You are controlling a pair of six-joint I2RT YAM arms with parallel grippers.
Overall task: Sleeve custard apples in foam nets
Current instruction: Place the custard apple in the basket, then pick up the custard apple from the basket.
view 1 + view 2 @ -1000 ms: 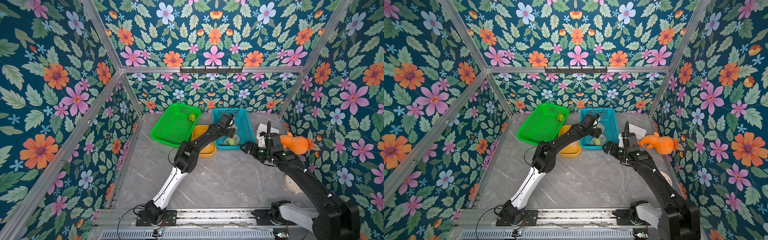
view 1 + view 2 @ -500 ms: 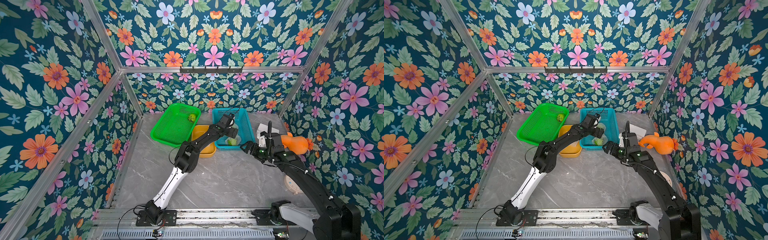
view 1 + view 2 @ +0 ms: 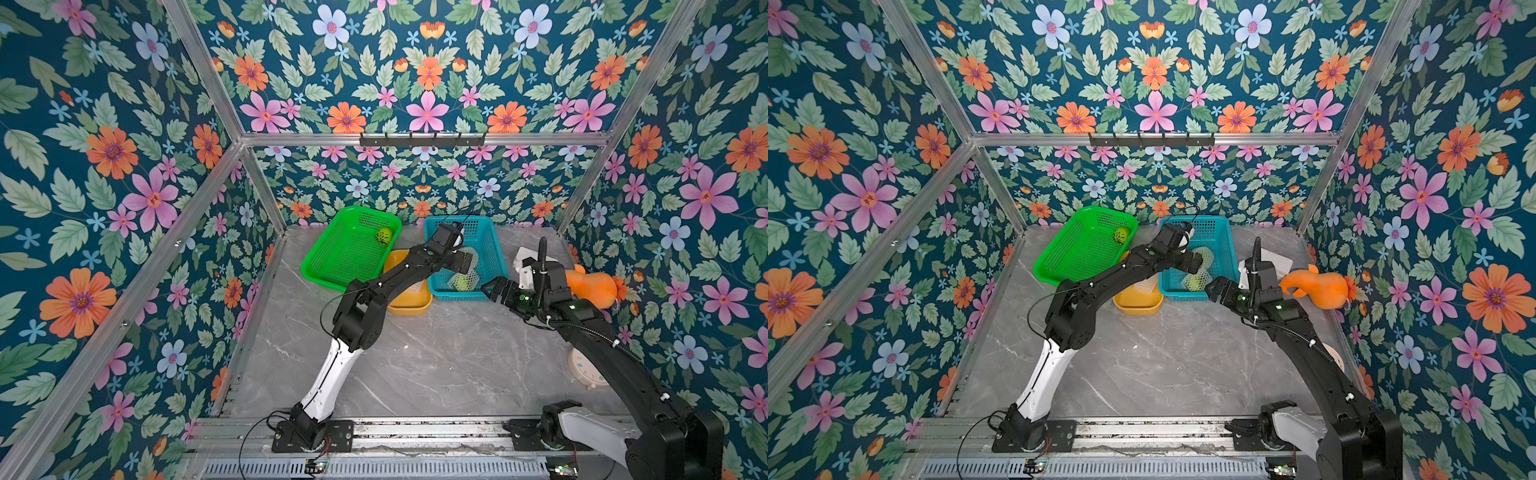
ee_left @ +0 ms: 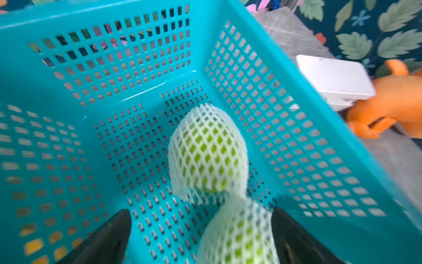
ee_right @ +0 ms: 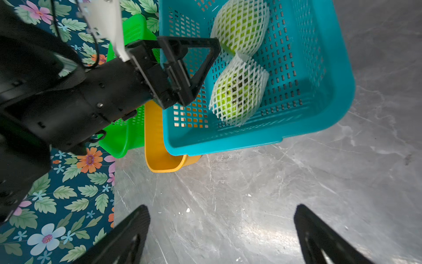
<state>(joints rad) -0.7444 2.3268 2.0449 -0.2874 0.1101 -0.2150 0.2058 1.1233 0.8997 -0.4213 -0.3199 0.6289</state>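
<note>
In the blue basket (image 5: 251, 141) lie two custard apples (image 5: 235, 96) — yellow-green through white foam nets (image 5: 239, 20) — all jaws apart.

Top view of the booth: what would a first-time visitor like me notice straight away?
The loud flowered walls all around would hit you first. Then the teal basket at the back of the table, holding two netted custard apples, with a bare custard apple alone in the green basket beside it. An orange gourd toy lies by the right wall.
</note>
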